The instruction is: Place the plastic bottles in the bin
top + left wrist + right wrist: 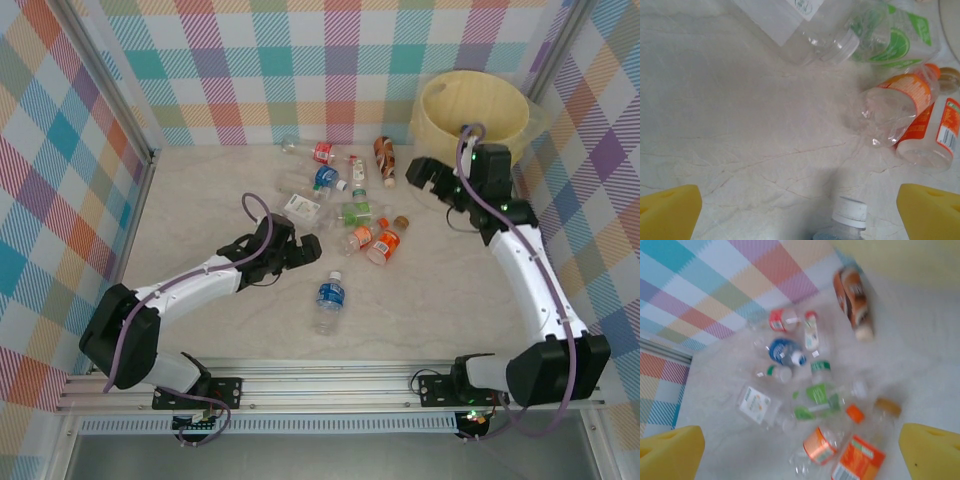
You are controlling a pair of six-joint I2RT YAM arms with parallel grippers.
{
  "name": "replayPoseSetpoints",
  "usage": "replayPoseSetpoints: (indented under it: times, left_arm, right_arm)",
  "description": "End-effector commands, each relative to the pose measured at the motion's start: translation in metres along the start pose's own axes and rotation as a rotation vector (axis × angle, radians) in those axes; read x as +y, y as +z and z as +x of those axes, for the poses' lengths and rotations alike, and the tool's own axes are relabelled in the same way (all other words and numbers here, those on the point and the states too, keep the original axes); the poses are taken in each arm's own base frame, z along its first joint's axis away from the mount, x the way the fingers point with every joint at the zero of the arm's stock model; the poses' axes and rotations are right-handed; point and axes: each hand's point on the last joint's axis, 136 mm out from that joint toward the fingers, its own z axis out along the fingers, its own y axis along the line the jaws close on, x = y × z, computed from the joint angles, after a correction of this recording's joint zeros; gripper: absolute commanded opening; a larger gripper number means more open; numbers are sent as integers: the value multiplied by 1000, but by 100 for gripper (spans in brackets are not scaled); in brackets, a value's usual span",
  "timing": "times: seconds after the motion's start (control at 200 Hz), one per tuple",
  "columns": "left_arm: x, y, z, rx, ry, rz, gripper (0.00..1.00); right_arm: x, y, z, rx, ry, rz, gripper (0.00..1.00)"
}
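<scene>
- The left hand (296,250) hovers low over the desk (200,320) with its jaws wide and nothing between them. In its wrist view the white cap of the blue-labelled bottle (850,214) sits just ahead of the gap.
- That blue-labelled bottle (330,297) lies alone, nearest the arm bases and apart from the others.
- Beyond it, two orange-labelled bottles (372,241) lie side by side and touching.
- Behind them are a green-labelled bottle (355,212) and a white-labelled bottle (301,207).
- Farther back a loose scatter includes a red-labelled bottle (322,152) and an amber bottle (384,155), both near the back wall.
- The right hand (428,176) is also wide and empty. It is raised beside the scatter and just in front of the bin (445,135).
- The bin stands in the far right corner. The part of its inside that shows holds a blue-capped bottle.
- By my reading the task is under way: about ten bottles lie on the desk and are yet to be moved. The right-hand orange-labelled one looks the likeliest next pick.
</scene>
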Motion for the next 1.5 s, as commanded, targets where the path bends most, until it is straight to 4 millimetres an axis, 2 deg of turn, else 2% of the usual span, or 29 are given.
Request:
replayPoseSetpoints:
  times: [0.0, 0.095, 0.195, 0.395, 0.545, 0.73, 0.915, 1.21, 1.495]
  left_arm:
    - [5, 3, 8, 24, -1, -38, 100]
    - [3, 5, 9, 23, -9, -26, 100]
    - [0, 6, 10, 23, -4, -15, 100]
    - [4, 6, 13, 28, 4, -33, 100]
    - [9, 4, 14, 24, 2, -46, 100]
    - [11, 6, 16, 31, 11, -60, 100]
    - [9, 11, 17, 43, 12, -57, 100]
    - [8, 9, 17, 43, 15, -53, 100]
    - [-3, 8, 25, 73, 65, -14, 100]
  right_arm:
    - [-18, 19, 41, 92, 162, 25, 100]
    - [-37, 40, 85, 227, 198, 87, 100]
    - [-46, 64, 115, 345, 200, 125, 100]
    - [-63, 110, 150, 431, 172, 300, 100]
    - [-79, 131, 166, 436, 199, 378, 95]
    - [-103, 132, 174, 400, 159, 505, 90]
    - [-115, 135, 184, 407, 156, 536, 87]
    - [-124, 149, 190, 431, 64, 531, 80]
    - [-124, 144, 180, 384, -1, 512, 64]
